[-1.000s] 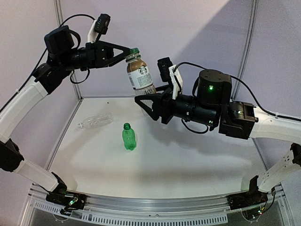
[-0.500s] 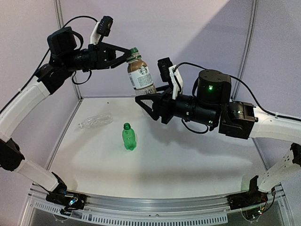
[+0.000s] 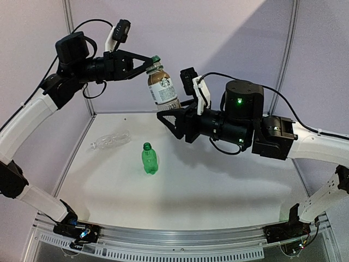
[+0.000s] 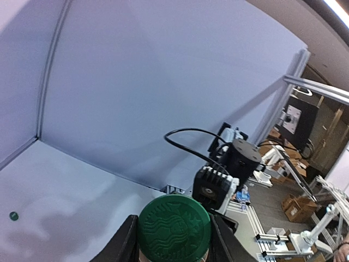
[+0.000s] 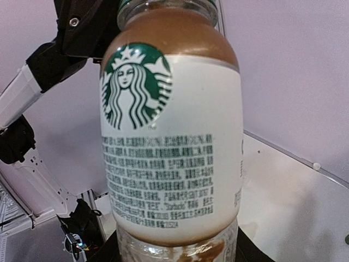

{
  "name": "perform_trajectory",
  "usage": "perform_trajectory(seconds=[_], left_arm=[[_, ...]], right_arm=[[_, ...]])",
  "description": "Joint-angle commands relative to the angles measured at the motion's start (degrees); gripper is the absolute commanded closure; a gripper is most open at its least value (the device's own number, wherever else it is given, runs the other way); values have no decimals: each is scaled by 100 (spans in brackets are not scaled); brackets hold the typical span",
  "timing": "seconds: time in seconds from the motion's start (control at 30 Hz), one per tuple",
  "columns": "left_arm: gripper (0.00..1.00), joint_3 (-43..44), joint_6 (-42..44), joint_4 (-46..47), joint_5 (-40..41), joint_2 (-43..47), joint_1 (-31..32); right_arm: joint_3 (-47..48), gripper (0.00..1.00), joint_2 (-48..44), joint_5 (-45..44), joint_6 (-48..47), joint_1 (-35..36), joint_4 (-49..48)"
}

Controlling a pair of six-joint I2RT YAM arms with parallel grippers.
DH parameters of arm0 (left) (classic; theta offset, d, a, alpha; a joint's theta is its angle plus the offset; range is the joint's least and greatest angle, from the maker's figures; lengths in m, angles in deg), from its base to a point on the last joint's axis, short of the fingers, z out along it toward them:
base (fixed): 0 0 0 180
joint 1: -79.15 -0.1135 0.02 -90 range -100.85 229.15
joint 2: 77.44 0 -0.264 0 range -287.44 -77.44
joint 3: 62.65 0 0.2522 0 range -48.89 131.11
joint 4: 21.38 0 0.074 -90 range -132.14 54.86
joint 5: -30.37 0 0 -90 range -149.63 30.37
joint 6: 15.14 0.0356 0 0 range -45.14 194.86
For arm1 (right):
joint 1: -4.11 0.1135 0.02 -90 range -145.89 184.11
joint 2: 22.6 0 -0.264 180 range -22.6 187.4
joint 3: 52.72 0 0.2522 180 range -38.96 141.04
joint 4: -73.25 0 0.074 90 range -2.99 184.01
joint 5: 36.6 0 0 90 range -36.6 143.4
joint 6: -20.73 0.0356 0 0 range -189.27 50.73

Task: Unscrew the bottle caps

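A clear bottle with a white label (image 3: 162, 87) hangs in the air over the back of the table. My right gripper (image 3: 172, 111) is shut on its base. In the right wrist view the bottle (image 5: 172, 136) fills the frame, and the fingers show only as dark corners at the bottom. Its dark green bottle cap (image 3: 155, 58) sits between the fingers of my left gripper (image 3: 153, 60), which is shut on it. The left wrist view shows the cap (image 4: 173, 228) from above, a finger pressed to each side. A green bottle (image 3: 149, 159) stands on the table.
A clear ribbed bottle (image 3: 110, 141) lies on its side at the left of the white table (image 3: 218, 185). Lilac wall panels close in the back and sides. A small dark dot (image 4: 13, 216) marks the table near the back wall.
My left wrist has turned a little about the cap. The right arm has shifted slightly left with the bottle. The two bottles on the table have not moved.
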Motion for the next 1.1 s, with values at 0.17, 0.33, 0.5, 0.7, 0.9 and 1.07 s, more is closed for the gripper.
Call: perform_trajectory(seconds=[0.17,0.33,0.5,0.7,0.9,1.07], left_arm=[[70,376,88,-1794,1956,93,-47],[69,658,-21,-2334,2348,134,-189],[68,593,35,-2849,2711,264,-417],[66,-459,421,-3183,3227,579,-670],[63,-1683,559,-3105,3713,790,-782],[61,-2819,684,-2588,3713,810,-858]], right_arm=[[142,77,159,-1028,-78,19,397],[-132,77,40,-1212,109,16,404],[-264,77,-57,-1336,273,19,494],[-331,77,-165,-1465,358,20,551],[-307,77,-201,-1514,422,24,704],[-300,77,-214,-1548,473,17,759]])
